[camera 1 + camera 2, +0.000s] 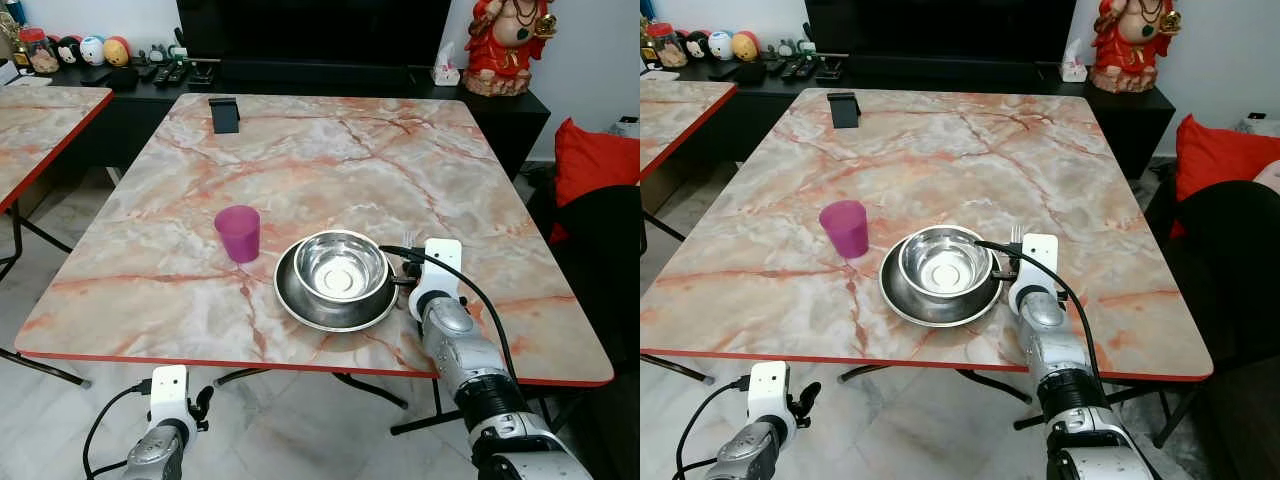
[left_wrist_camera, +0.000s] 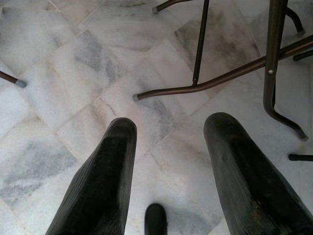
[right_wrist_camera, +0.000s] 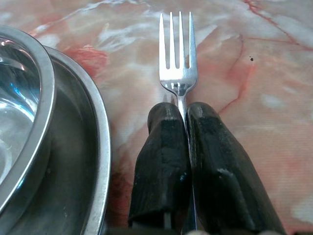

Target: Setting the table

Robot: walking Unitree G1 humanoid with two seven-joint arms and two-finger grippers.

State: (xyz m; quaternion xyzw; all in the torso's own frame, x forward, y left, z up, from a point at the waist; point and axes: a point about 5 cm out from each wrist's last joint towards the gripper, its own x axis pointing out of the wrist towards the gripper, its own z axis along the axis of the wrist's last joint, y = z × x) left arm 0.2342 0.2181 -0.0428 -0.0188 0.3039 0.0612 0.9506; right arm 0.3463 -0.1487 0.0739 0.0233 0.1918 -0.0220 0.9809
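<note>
Beside the steel plate (image 1: 335, 305) on the marble tabletop (image 1: 330, 160), the right end effector (image 3: 182, 115) pinches a fork (image 3: 177, 58) by its handle, tines pointing away from the robot and low over the surface. A steel bowl (image 1: 340, 265) sits in the plate, and a purple cup (image 1: 238, 233) stands just to their left. The step appears to be laying the fork to the right of the plate. To do it well, keep the fork parallel to the plate's edge, lower it until the tines lie flat, then part the fingers gently so it does not skid or knock the rim. The left end effector (image 2: 168, 166) hangs over the floor, fingers spread, holding nothing.
</note>
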